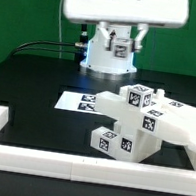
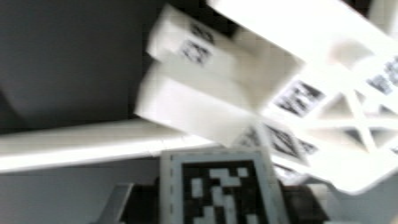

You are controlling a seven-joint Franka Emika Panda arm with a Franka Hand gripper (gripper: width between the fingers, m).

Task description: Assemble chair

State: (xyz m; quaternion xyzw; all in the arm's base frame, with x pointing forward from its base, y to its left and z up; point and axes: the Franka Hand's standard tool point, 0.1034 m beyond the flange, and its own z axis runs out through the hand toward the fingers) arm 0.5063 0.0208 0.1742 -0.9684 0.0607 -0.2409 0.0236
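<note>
The white chair parts (image 1: pixel 134 116) lie clustered to the exterior view's right of centre, blocky pieces with black-and-white tags, one tagged block (image 1: pixel 115 141) lowest and nearest the front rail. In the blurred wrist view the same cluster (image 2: pixel 267 70) fills the frame close up. My gripper (image 2: pixel 217 200) has its dark fingers (image 2: pixel 135 200) closed on either side of a white tagged chair part (image 2: pixel 217 180). I can make out the gripper itself in the exterior view.
The marker board (image 1: pixel 80 102) lies flat on the black table just to the exterior view's left of the parts. A long white border rail (image 1: pixel 76 166) runs along the front and left edges, and it also shows in the wrist view (image 2: pixel 71 150). The robot base (image 1: pixel 112 53) stands at the back.
</note>
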